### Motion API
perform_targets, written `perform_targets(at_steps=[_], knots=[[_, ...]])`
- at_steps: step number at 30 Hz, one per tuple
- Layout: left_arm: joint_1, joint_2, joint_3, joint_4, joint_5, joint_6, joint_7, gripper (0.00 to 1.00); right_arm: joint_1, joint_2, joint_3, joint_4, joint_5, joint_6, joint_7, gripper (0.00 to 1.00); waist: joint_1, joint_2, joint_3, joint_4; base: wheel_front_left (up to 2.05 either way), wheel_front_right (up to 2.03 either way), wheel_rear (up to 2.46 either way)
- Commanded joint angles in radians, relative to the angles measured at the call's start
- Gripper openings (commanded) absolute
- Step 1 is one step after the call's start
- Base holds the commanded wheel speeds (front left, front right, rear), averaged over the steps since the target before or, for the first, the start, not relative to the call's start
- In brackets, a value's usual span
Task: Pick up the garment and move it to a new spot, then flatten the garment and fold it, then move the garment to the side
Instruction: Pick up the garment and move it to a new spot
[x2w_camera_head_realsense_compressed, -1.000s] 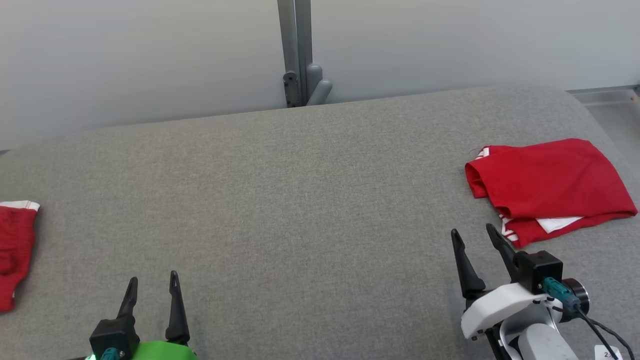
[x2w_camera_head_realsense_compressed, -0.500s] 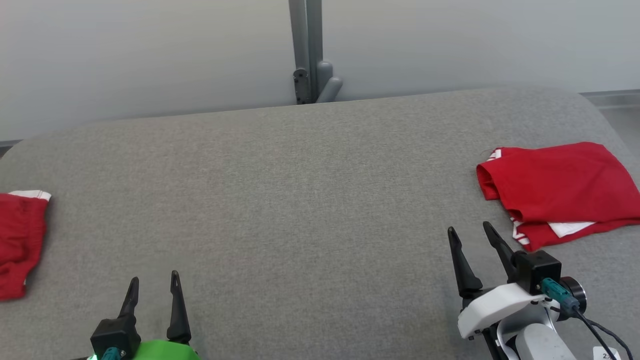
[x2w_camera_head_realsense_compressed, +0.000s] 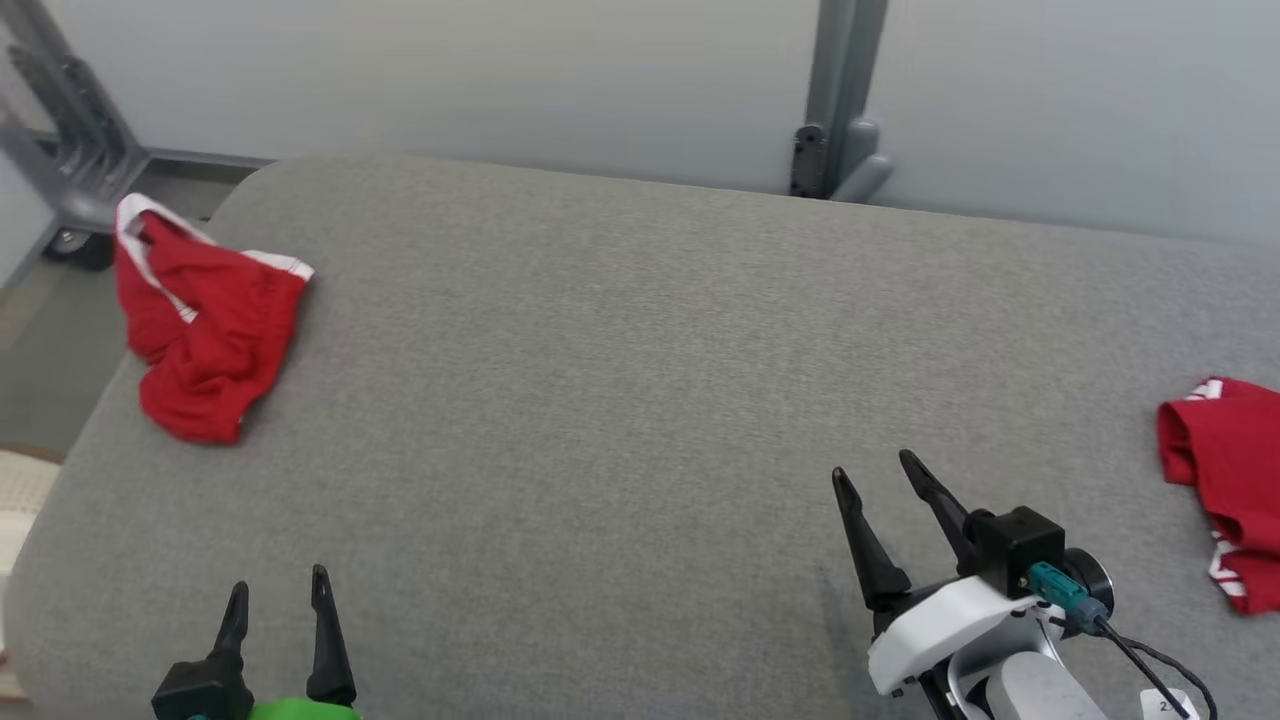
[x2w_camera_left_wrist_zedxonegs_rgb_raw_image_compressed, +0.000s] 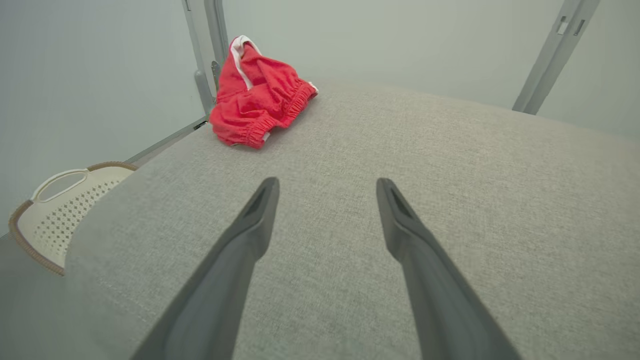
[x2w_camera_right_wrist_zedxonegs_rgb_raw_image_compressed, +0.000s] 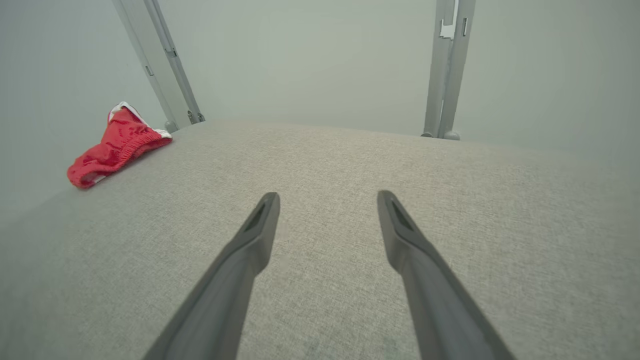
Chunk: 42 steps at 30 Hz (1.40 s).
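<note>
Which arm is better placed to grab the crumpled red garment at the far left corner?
Left, probably: the left end effector, open, is nearer the crumpled red garment; the right end effector is farther across the grey fabric table.

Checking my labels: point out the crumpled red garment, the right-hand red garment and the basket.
crumpled red garment (x2w_camera_head_realsense_compressed: 205, 320), head view, middle of the heap.
right-hand red garment (x2w_camera_head_realsense_compressed: 1225, 460), head view, top layer.
basket (x2w_camera_left_wrist_zedxonegs_rgb_raw_image_compressed: 67, 215), left wrist view, perforated wall.
</note>
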Motion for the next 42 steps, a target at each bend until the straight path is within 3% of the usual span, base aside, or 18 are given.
perform_targets(at_steps=[1, 6, 10, 20, 22, 29, 35, 42], knots=[[0.019, 0.003, 0.015, 0.007, -0.008, 0.002, -0.003, 1.00, -0.013, -0.004, 0.015, 0.000, -0.002, -0.001, -0.002, 1.00, 0.0001, 0.0077, 0.015, 0.186, 0.00, 0.00, 0.00], [0.040, 0.003, 0.030, 0.018, -0.040, -0.025, -0.003, 1.00, -0.023, -0.004, 0.051, 0.008, 0.003, -0.001, -0.002, 1.00, 0.0001, 0.0077, 0.012, 0.261, 0.00, 0.00, 0.00], [0.054, 0.003, 0.046, 0.031, -0.059, -0.038, -0.003, 1.00, -0.036, -0.004, 0.082, 0.019, 0.009, -0.001, -0.003, 1.00, 0.0001, 0.0077, 0.011, 0.273, 0.00, 0.00, 0.00], [-0.051, 0.003, 0.059, 0.086, -0.102, -0.075, -0.003, 1.00, -0.078, -0.022, 0.092, 0.007, -0.016, -0.001, -0.003, 1.00, 0.0001, 0.0077, 0.087, 0.188, 0.00, 0.00, 0.00], [-0.148, 0.007, 0.086, 0.123, -0.085, -0.099, -0.003, 1.00, -0.097, -0.044, 0.093, -0.009, -0.022, -0.001, -0.002, 1.00, 0.0001, 0.0077, 0.140, 0.145, 0.00, 0.00, 0.00], [-0.410, 0.075, 0.100, 0.269, -0.100, -0.138, -0.003, 1.00, -0.155, -0.107, 0.088, -0.060, -0.032, -0.001, -0.003, 1.00, 0.0001, 0.0077, 0.265, 0.056, 0.00, 0.00, 0.00], [-0.655, 0.205, 0.065, 0.473, -0.160, -0.149, 0.029, 1.00, -0.190, -0.146, 0.062, -0.119, -0.037, -0.001, -0.002, 1.00, 0.0001, 0.0077, 0.377, -0.030, 0.00, 0.00, 0.00], [-0.804, 0.304, -0.005, 0.619, -0.259, -0.150, 0.086, 1.00, -0.202, -0.170, 0.015, -0.168, -0.041, -0.001, -0.002, 1.00, 0.0001, 0.0077, 0.463, -0.106, 0.00, 0.00, 0.00]])
